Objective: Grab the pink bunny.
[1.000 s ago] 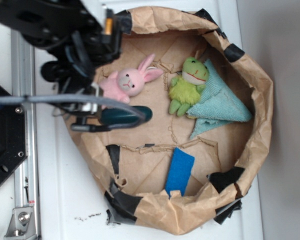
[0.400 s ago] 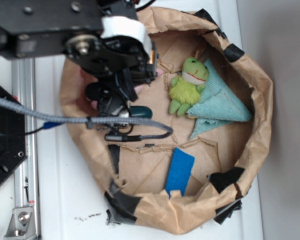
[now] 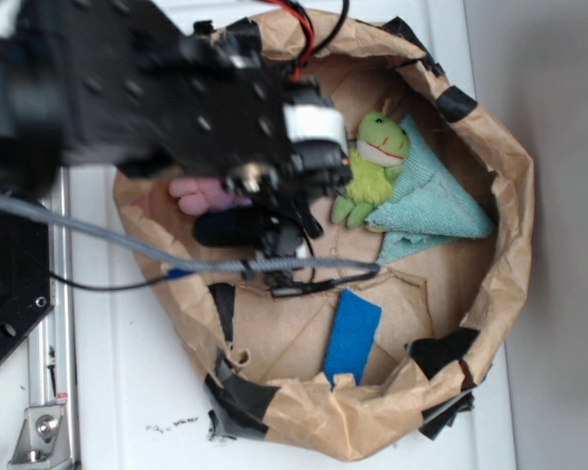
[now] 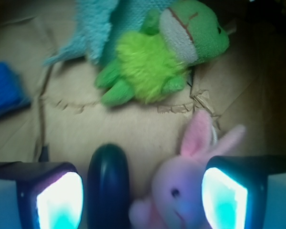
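My claw point(image 4: 143, 195) spread wide, gripping nothing — pink bunny point(image 4: 181, 191) between fingers beside dark oblong object point(image 4: 108, 183); green frog plush point(image 4: 157, 57) beyond.

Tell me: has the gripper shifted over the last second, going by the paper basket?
Yes. Against the paper basket's rim, the arm swung from the left rim inward, toward the green frog. The gripper now straddles the pink bunny, jaws open.
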Robot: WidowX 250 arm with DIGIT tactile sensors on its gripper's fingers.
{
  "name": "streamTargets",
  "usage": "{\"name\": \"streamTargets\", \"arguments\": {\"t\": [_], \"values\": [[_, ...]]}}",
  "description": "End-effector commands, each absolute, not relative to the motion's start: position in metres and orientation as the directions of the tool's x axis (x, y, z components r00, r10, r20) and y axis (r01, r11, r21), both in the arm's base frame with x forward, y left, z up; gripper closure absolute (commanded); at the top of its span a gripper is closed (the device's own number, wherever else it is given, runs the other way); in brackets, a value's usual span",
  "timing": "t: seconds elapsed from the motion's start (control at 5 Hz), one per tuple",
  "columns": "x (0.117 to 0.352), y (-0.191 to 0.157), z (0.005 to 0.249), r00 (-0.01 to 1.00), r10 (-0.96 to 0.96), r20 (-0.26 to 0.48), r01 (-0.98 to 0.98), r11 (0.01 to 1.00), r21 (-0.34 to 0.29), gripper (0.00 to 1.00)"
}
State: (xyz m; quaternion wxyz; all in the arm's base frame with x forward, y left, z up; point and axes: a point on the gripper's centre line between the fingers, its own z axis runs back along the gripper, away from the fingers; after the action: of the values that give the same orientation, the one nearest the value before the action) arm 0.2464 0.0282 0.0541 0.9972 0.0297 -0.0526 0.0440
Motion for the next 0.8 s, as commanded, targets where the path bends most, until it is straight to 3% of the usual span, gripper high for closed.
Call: {"name": "streamTargets", "arguments": {"t": [0.0, 0.6], "values": [[0.258, 0.056, 0.054, 0.869, 0.463, 0.176, -0.475, 0.880, 0.028, 0.00], [0.229, 0.065, 0.010, 0.945, 0.319, 0.078, -0.324, 0.944, 0.058, 0.00]]}}
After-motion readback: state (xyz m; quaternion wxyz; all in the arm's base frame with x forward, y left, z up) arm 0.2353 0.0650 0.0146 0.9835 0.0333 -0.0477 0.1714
